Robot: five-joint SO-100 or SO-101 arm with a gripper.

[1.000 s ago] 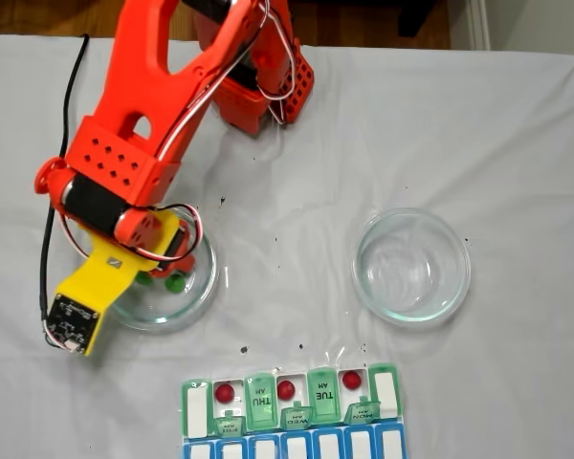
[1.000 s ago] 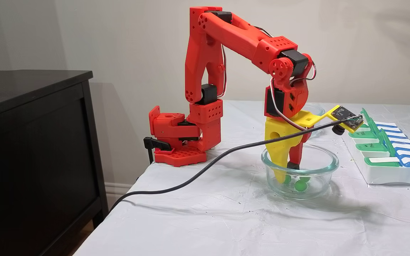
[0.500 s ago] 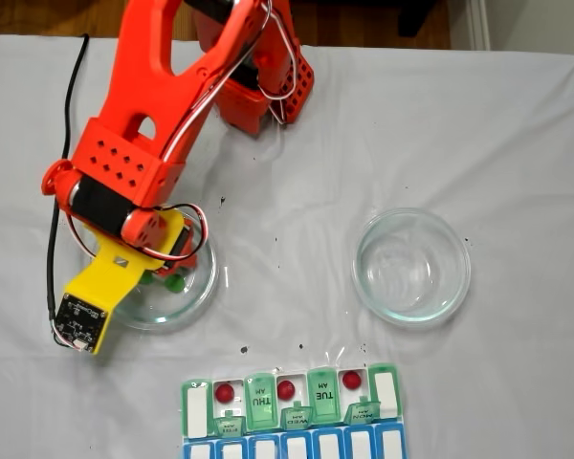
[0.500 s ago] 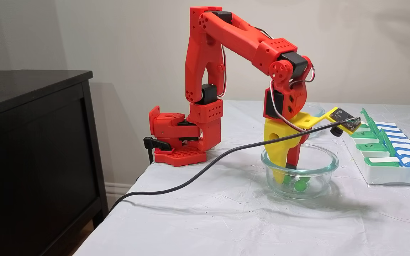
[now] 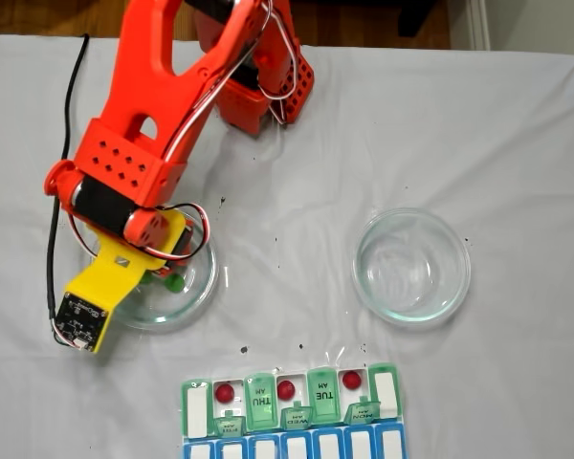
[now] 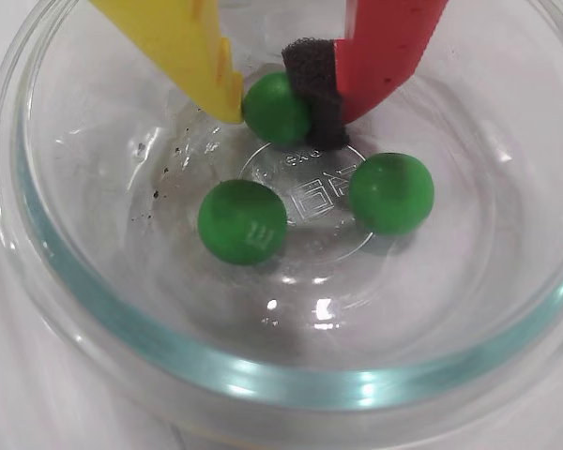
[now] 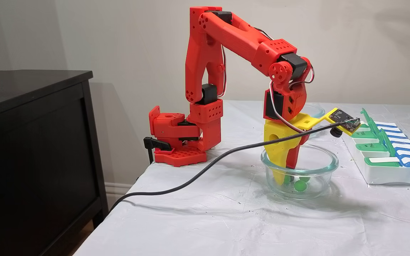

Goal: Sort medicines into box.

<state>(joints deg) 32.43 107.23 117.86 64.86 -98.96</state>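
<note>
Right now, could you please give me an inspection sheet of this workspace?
Surface: white cloth-covered table, wrinkled, with a few dark specks.
Job's things: three dark red round pills lie in open compartments of the green and blue weekly pill organizer; three bright green round pills sit in the left clear glass bowl; the right clear glass bowl holds nothing.
Clutter: nothing seen.
Gripper: yellow and red two-finger gripper inside the left bowl, fingers closed against one green pill.
Cables: black cable trails off the table edge.
Surroundings: dark cabinet, plain wall.
</note>
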